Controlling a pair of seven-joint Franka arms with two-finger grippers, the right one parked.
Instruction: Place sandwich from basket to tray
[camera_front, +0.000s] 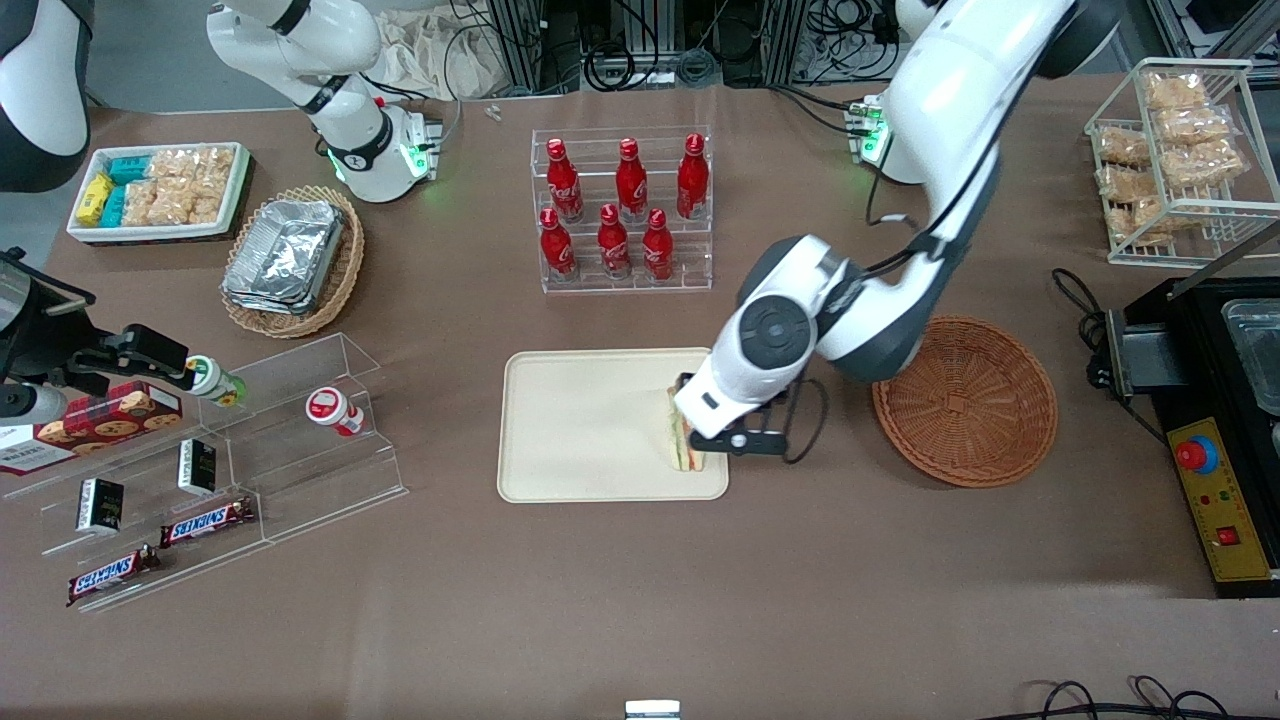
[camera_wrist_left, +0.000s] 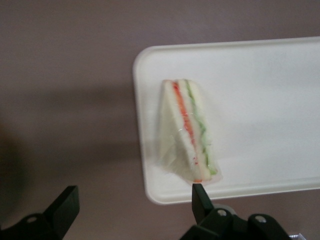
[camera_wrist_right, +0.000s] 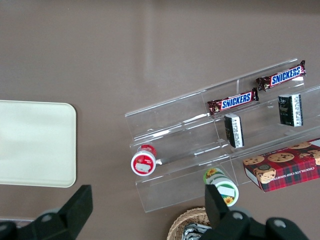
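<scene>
While hovering high above the tray (camera_front: 590, 420), keeps fingers (camera_wrist_left: 199, 199) spread wide apart around nothing: left gripper (camera_front: 745, 437), poised over the tray corner nearest the basket (camera_front: 965, 400). Stands upright on that cream tray, close to its short edge toward the working arm's end: sandwich (camera_front: 683, 435), a triangular wedge, long axis running roughly along that edge, narrow tip pointing away from the front camera, filling stripes showing. Leaves most of the tray bare toward the parked arm's end. Sits empty beside the tray, well apart from the sandwich: reddish-brown wicker basket.
</scene>
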